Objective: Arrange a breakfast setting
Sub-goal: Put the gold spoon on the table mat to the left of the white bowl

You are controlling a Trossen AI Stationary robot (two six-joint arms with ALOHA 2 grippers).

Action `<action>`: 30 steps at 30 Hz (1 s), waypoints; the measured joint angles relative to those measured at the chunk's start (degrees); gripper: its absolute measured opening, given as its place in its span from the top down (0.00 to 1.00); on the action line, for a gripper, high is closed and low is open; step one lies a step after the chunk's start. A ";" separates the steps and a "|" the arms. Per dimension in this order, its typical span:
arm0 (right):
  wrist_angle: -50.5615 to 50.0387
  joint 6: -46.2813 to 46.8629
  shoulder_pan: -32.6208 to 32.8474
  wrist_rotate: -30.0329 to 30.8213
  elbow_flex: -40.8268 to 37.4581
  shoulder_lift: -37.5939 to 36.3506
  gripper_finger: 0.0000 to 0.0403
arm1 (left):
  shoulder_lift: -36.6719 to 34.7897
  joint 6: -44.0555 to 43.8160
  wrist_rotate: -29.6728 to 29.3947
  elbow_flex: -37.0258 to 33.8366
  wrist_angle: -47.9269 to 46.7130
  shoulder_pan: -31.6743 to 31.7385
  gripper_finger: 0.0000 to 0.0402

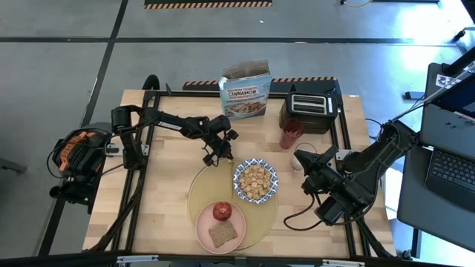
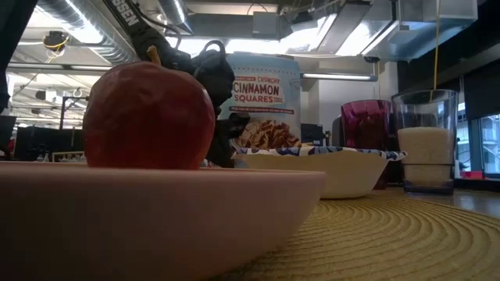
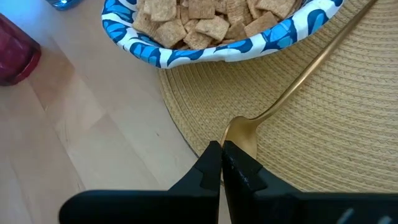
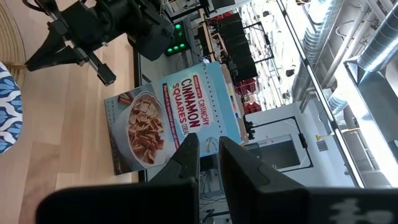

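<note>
Nearest the bench's [image 1: 171,185] front edge, we are seeing the pink plate [image 1: 202,228] resting on the front part of the large round tan placemat [image 1: 200,185], carrying the red apple [image 1: 221,211] and, just in front of it, the toast slice [image 1: 223,234]. Behind the plate, on the placemat's right side, the blue-and-white patterned bowl [image 1: 256,181] is sitting filled with cereal squares. We are reaching in with the left gripper [image 1: 220,157] at the placemat's back rim, its fingers [image 3: 239,167] pressing together on the end of a gold spoon [image 3: 298,84] whose handle is lying across the woven mat beside the bowl. Off the mat towards the right edge, the milk glass [image 1: 302,159] is standing on bare wood, with the right gripper [image 1: 312,180] hovering just beside it, fingers [image 4: 186,155] slightly spread and pinching nothing. Farther back, the red cup [image 1: 290,133] is standing in front of the black toaster [image 1: 310,111], and the blue cinnamon cereal box [image 1: 246,90] is standing upright at the back edge.
</note>
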 joint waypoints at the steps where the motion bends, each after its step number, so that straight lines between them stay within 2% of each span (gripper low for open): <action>1: 0.00 0.01 0.01 0.00 0.00 0.00 0.92 | 0.00 -0.02 -0.02 0.00 -0.02 0.00 1.00; 7: 0.00 0.01 0.01 0.00 0.00 0.00 0.92 | -0.02 -0.08 -0.60 0.02 -0.41 -0.17 0.99; 14: 0.02 0.00 0.01 0.03 0.00 0.00 0.92 | -0.02 -1.46 -4.58 0.04 -0.98 -0.20 0.90; 19: 0.02 0.01 0.01 0.03 0.00 0.00 0.92 | 0.00 -1.46 -4.69 0.00 -0.94 -0.20 0.83; 25: 0.02 0.01 -0.01 0.05 0.00 0.00 0.92 | 0.00 -1.01 -5.17 0.00 -0.85 -1.24 0.80; 30: 0.00 0.01 0.01 0.07 0.00 0.00 0.92 | -0.36 0.05 -12.76 -0.01 -1.45 -3.29 0.80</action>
